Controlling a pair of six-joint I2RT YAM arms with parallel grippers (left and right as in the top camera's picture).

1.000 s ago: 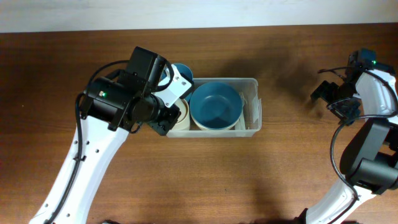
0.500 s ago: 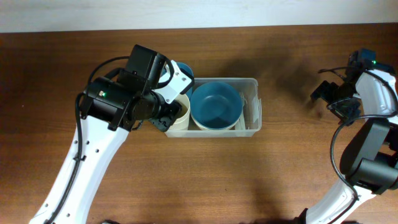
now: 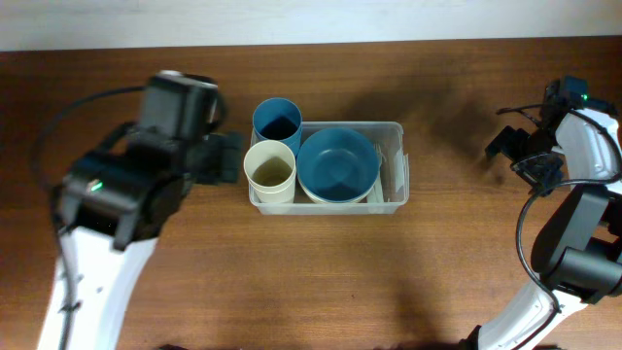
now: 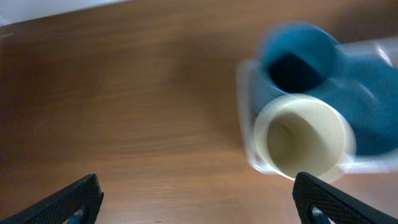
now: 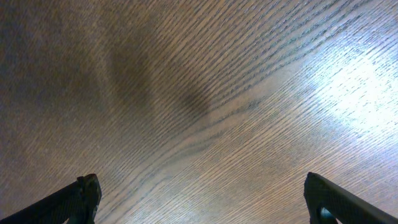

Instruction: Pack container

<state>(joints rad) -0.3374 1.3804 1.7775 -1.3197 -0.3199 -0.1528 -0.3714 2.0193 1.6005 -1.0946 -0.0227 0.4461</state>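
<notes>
The clear container [image 3: 397,129] sits mid-table. Inside it are a blue bowl [image 3: 337,163], a cream cup [image 3: 269,170] at the front left and a blue cup [image 3: 277,122] at the back left corner. My left gripper [image 3: 227,157] hangs just left of the container, open and empty. In the blurred left wrist view the gripper [image 4: 199,205] stands wide over bare wood, with the cream cup [image 4: 305,137], blue cup [image 4: 298,59] and container wall [image 4: 244,112] to the right. My right gripper [image 3: 507,146] is far right, open; its wrist view [image 5: 208,205] shows only wood.
Something pale that I cannot make out lies at the right end of the container [image 3: 393,165]. The brown wooden table [image 3: 321,272] runs to a light wall along the back edge [image 3: 311,19].
My left gripper has opened, let go of the cream cup in the container, and drawn back to the left. The right arm has not moved.
</notes>
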